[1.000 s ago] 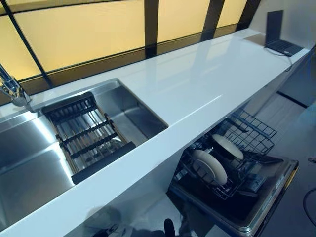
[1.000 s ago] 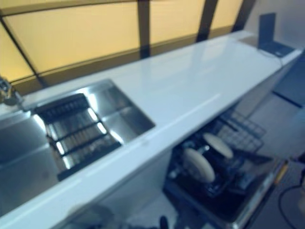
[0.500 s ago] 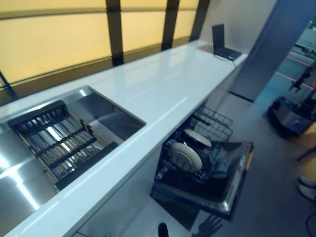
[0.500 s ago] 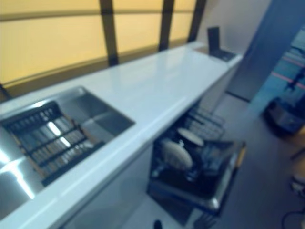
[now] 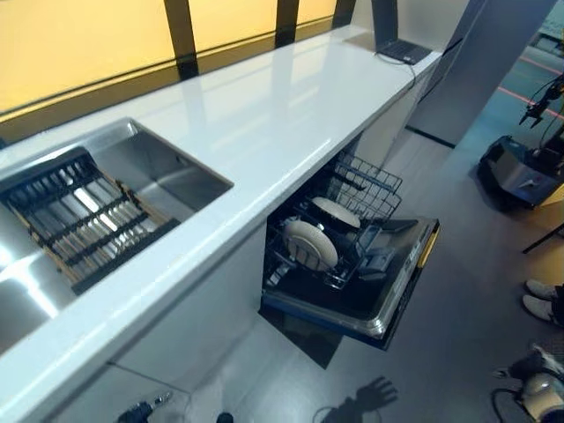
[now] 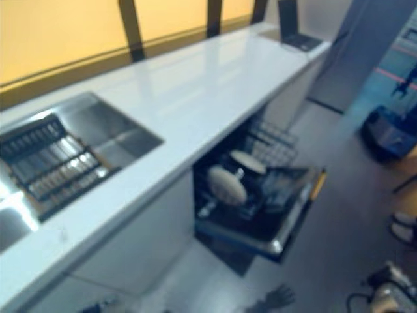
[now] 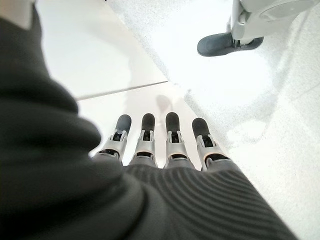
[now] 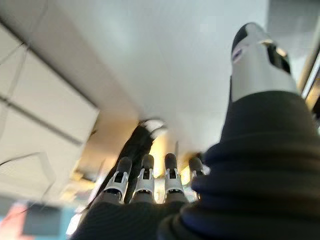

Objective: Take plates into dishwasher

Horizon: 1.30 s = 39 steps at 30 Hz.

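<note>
The dishwasher stands open under the white counter, with its lower wire rack pulled out over the door. Two white plates stand on edge in the rack: a large one and a second one behind it. Both hands show in the eye views. My left hand shows in its wrist view with straight fingers over the pale floor, holding nothing. My right hand shows in its wrist view with straight fingers and its thumb apart, holding nothing.
A steel sink is set in the counter at the left, with a black drying rack across it. A laptop sits at the counter's far end. A dark machine and a person's shoes are on the floor at right.
The whole picture has shifted: the camera has swung right and drawn back from the counter. The plates stay in the dishwasher rack.
</note>
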Motion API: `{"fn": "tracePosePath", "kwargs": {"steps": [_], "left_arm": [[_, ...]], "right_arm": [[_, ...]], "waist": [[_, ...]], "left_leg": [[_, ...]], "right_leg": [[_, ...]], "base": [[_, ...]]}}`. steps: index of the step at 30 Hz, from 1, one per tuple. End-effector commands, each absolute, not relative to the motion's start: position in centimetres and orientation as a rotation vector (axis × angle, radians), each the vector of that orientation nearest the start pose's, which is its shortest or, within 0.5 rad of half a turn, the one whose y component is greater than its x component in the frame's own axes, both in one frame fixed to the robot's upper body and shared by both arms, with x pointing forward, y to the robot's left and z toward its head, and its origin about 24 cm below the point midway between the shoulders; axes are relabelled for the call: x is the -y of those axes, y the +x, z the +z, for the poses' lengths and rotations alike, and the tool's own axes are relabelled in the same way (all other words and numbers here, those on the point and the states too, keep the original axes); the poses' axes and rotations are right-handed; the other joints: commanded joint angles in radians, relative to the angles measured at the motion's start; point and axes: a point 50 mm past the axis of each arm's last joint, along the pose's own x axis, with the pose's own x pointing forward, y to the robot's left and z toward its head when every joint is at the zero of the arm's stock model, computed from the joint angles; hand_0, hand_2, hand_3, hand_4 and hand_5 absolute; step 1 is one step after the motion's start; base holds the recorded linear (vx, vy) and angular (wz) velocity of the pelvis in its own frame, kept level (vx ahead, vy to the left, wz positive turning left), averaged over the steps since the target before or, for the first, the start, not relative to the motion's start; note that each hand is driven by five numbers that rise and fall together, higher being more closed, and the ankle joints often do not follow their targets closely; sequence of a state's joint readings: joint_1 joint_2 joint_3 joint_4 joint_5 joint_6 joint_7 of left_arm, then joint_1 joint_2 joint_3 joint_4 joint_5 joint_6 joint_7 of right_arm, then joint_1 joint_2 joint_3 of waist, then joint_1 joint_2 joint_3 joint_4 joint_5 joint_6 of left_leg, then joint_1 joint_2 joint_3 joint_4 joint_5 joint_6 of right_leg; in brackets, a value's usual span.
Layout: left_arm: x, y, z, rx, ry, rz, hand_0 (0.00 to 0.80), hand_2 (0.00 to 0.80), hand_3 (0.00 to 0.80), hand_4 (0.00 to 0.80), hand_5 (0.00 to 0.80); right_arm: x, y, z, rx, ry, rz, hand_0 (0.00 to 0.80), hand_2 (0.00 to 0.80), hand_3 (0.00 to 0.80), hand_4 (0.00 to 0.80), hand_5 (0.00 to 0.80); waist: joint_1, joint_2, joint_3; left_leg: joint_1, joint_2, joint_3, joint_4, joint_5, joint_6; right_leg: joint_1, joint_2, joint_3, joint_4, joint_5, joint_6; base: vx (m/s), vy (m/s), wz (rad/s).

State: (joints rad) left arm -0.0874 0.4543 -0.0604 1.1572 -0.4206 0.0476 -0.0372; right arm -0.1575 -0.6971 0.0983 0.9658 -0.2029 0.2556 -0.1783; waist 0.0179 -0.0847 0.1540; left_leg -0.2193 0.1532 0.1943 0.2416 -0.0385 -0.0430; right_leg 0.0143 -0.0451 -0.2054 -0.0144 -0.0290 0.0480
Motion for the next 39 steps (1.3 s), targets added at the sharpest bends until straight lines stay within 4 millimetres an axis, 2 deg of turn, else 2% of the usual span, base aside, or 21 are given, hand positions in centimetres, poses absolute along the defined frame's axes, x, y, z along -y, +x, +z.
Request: {"fn": "tracePosePath", "kwargs": {"steps": [1, 3, 6, 7, 9, 11, 13, 15, 16, 18, 21, 23, 25, 26, 29, 30, 31, 32, 34, 35, 39], "left_arm": [[-32.0, 15.3, -10.7, -0.96, -0.002, 0.429, 0.0, 0.0, 0.0, 0.0, 0.0], [-31.5, 13.9, -11.6, -0.974, -0.049, 0.459, 0.0, 0.0, 0.0, 0.0, 0.0], [-30.2, 11.5, -12.9, -1.02, -0.107, 0.473, 0.0, 0.0, 0.0, 0.0, 0.0], [-29.7, 10.9, -13.2, -1.03, -0.113, 0.467, 0.0, 0.0, 0.0, 0.0, 0.0], [-29.2, 10.2, -13.7, -1.04, -0.127, 0.452, 0.0, 0.0, 0.0, 0.0, 0.0], [-28.9, 9.9, -13.9, -1.045, -0.123, 0.414, 0.0, 0.0, 0.0, 0.0, 0.0], [-28.6, 10.1, -14.0, -1.05, -0.109, 0.389, 0.0, 0.0, 0.0, 0.0, 0.0], [-28.7, 10.0, -14.0, -1.075, -0.089, 0.376, 0.0, 0.0, 0.0, 0.0, 0.0], [-28.7, 9.8, -14.1, -1.099, -0.074, 0.371, 0.0, 0.0, 0.0, 0.0, 0.0], [-28.8, 9.2, -14.3, -1.149, -0.063, 0.368, 0.0, 0.0, 0.0, 0.0, 0.0], [-29.2, 10.8, -13.8, -1.118, -0.039, 0.384, 0.0, 0.0, 0.0, 0.0, 0.0], [-29.3, 11.0, -13.7, -1.118, -0.028, 0.379, 0.0, 0.0, 0.0, 0.0, 0.0], [-30.0, 11.2, -13.4, -1.102, -0.025, 0.417, 0.0, 0.0, 0.0, 0.0, 0.0], [-30.4, 11.5, -13.2, -1.088, -0.041, 0.44, 0.0, 0.0, 0.0, 0.0, 0.0], [-30.5, 11.5, -13.2, -1.084, -0.096, 0.476, 0.0, 0.0, 0.0, 0.0, 0.0], [-30.8, 11.5, -13.1, -1.084, -0.118, 0.48, 0.0, 0.0, 0.0, 0.0, 0.0], [-31.1, 11.3, -13.0, -1.084, -0.137, 0.486, 0.0, 0.0, 0.0, 0.0, 0.0], [-31.4, 11.6, -12.7, -1.076, -0.158, 0.507, 0.0, 0.0, 0.0, 0.0, 0.0], [-31.5, 11.9, -12.6, -1.062, -0.182, 0.526, 0.0, 0.0, 0.0, 0.0, 0.0], [-31.3, 12.3, -12.5, -1.053, -0.18, 0.513, 0.0, 0.0, 0.0, 0.0, 0.0], [-30.7, 13.6, -12.3, -1.009, -0.165, 0.475, 0.0, 0.0, 0.0, 0.0, 0.0]], "right_arm": [[39.5, 20.1, -2.2, -0.915, -0.902, -0.463, 0.0, 0.0, 0.0, 0.0, 0.0], [39.0, 19.7, -2.9, -0.939, -0.855, -0.432, 0.0, 0.0, 0.0, 0.0, 0.0], [39.2, 18.8, -3.5, -0.979, -0.817, -0.436, 0.0, 0.0, 0.0, 0.0, 0.0], [39.2, 18.5, -3.7, -0.987, -0.787, -0.458, 0.0, 0.0, 0.0, 0.0, 0.0], [39.2, 18.1, -4.1, -0.997, -0.804, -0.487, 0.0, 0.0, 0.0, 0.0, 0.0], [39.2, 17.3, -4.7, -1.012, -0.762, -0.517, 0.0, 0.0, 0.0, 0.0, 0.0], [38.9, 16.4, -5.7, -1.031, -0.613, -0.561, 0.0, 0.0, 0.0, 0.0, 0.0], [39.0, 15.2, -6.3, -1.046, -0.528, -0.596, 0.0, 0.0, 0.0, 0.0, 0.0], [39.1, 14.6, -6.6, -1.044, -0.439, -0.619, 0.0, 0.0, 0.0, 0.0, 0.0], [39.3, 14.1, -6.6, -1.019, -0.256, -0.677, 0.0, 0.0, 0.0, 0.0, 0.0], [38.5, 14.8, -6.9, -0.969, -0.117, -0.717, 0.0, 0.0, 0.0, 0.0, 0.0], [38.6, 15.1, -6.8, -0.949, -0.097, -0.729, 0.0, 0.0, 0.0, 0.0, 0.0], [38.6, 15.9, -6.4, -0.935, -0.079, -0.733, 0.0, 0.0, 0.0, 0.0, 0.0], [38.5, 16.1, -6.4, -0.931, -0.073, -0.731, 0.0, 0.0, 0.0, 0.0, 0.0], [38.7, 16.1, -6.4, -0.947, -0.078, -0.733, 0.0, 0.0, 0.0, 0.0, 0.0], [38.6, 16.3, -6.4, -0.955, -0.078, -0.742, 0.0, 0.0, 0.0, 0.0, 0.0], [38.3, 16.4, -6.6, -0.962, -0.075, -0.747, 0.0, 0.0, 0.0, 0.0, 0.0], [37.9, 16.1, -7.1, -0.986, -0.054, -0.745, 0.0, 0.0, 0.0, 0.0, 0.0], [37.2, 15.4, -8.0, -1.012, -0.013, -0.745, 0.0, 0.0, 0.0, 0.0, 0.0], [36.8, 15.2, -8.4, -1.011, 0.013, -0.758, 0.0, 0.0, 0.0, 0.0, 0.0], [36.4, 15.3, -8.6, -0.993, 0.089, -0.801, 0.0, 0.0, 0.0, 0.0, 0.0]], "waist": [[0.032, -0.018, 0.055], [0.037, 0.0, 0.065], [0.047, 0.035, 0.089], [0.045, 0.042, 0.096], [0.04, 0.044, 0.093], [0.042, 0.026, 0.089], [0.044, 0.012, 0.081], [0.043, 0.014, 0.066], [0.039, 0.02, 0.057], [0.004, 0.062, 0.027], [-0.001, 0.074, 0.06], [0.008, 0.077, 0.08], [0.027, 0.08, 0.099], [0.032, 0.085, 0.108], [0.026, 0.114, 0.116], [0.019, 0.121, 0.117], [0.008, 0.116, 0.122], [0.019, 0.107, 0.119], [0.021, 0.097, 0.118], [0.026, 0.091, 0.118], [0.029, 0.083, 0.122]], "left_leg": [[-0.066, -0.023, -0.008, -0.02, 0.003, 0.028], [-0.045, -0.02, -0.026, -0.133, 0.098, -0.015], [-0.017, -0.024, -0.017, -0.329, 0.193, -0.061], [-0.016, -0.019, 0.034, -0.316, 0.188, -0.06], [0.002, -0.008, 0.131, -0.217, 0.141, -0.048], [0.006, 0.008, 0.198, 0.015, 0.036, -0.012], [0.041, -0.001, 0.195, 0.188, -0.087, 0.043], [0.091, -0.014, 0.184, 0.258, -0.126, 0.054], [0.128, -0.022, 0.188, 0.255, -0.128, 0.049], [0.306, -0.115, 0.161, -0.143, -0.105, 0.044], [0.298, -0.154, 0.123, -0.189, -0.117, 0.054], [0.287, -0.152, 0.113, -0.187, -0.113, 0.045], [0.248, -0.146, 0.114, -0.164, -0.111, 0.066], [0.229, -0.143, 0.113, -0.147, -0.121, 0.082], [0.198, -0.135, 0.045, -0.121, -0.129, 0.104], [0.182, -0.114, 0.028, -0.098, -0.12, 0.098], [0.169, -0.109, 0.031, -0.073, -0.136, 0.1], [0.158, -0.091, 0.039, -0.059, -0.132, 0.091], [0.14, -0.075, 0.024, -0.054, -0.114, 0.074], [0.144, -0.066, 0.039, -0.072, -0.098, 0.069], [0.118, -0.066, 0.031, -0.131, -0.056, 0.049]], "right_leg": [[0.074, -0.008, -0.024, 0.171, -0.126, -0.001], [0.068, 0.021, -0.045, 0.189, -0.158, -0.041], [0.092, 0.056, -0.095, 0.161, -0.147, -0.057], [0.099, 0.056, -0.126, 0.142, -0.137, -0.061], [0.099, 0.044, -0.161, 0.111, -0.123, -0.07], [0.105, 0.022, -0.192, 0.068, -0.108, -0.081], [0.098, 0.008, -0.186, 0.045, -0.085, -0.071], [0.085, 0.015, -0.187, 0.036, -0.074, -0.06], [0.083, 0.021, -0.196, 0.035, -0.073, -0.054], [0.04, 0.035, -0.218, 0.069, -0.063, -0.025], [-0.076, 0.004, -0.281, 0.128, -0.033, 0.005], [-0.098, -0.005, -0.309, 0.185, -0.052, -0.004], [-0.109, -0.068, -0.34, 0.245, -0.06, -0.003], [-0.12, -0.116, -0.324, 0.266, -0.022, 0.008], [-0.136, -0.197, -0.143, 0.232, 0.061, 0.023], [-0.136, -0.184, -0.08, 0.246, 0.019, 0.007], [-0.157, -0.174, -0.047, 0.251, 0.029, 0.024], [-0.122, -0.184, -0.1, 0.211, 0.021, 0.035], [-0.097, -0.15, -0.083, 0.181, -0.008, 0.033], [-0.075, -0.148, -0.11, 0.153, -0.002, 0.042], [-0.072, -0.128, -0.123, 0.09, 0.006, 0.057]], "base": [[-0.335, -0.461, 0.14], [-0.313, -0.437, 0.26], [-0.242, -0.251, 0.46], [-0.353, -0.251, 0.69], [-0.304, -0.181, 0.91], [-0.251, -0.147, 0.66], [-0.155, -0.024, 0.37], [-0.081, 0.034, 0.38], [-0.079, 0.163, 0.5], [-0.16, 0.306, 0.56], [-0.398, 0.156, 0.68], [-0.334, 0.011, 0.17], [-0.357, -0.026, 0.09], [-0.353, -0.025, 0.06], [-0.188, -0.12, 0.01], [-0.163, -0.273, 0.23], [-0.14, -0.37, 0.2], [-0.107, -0.384, 0.24], [-0.085, -0.376, 0.14], [-0.1, -0.313, 0.25], [-0.155, -0.223, 0.06]]}}
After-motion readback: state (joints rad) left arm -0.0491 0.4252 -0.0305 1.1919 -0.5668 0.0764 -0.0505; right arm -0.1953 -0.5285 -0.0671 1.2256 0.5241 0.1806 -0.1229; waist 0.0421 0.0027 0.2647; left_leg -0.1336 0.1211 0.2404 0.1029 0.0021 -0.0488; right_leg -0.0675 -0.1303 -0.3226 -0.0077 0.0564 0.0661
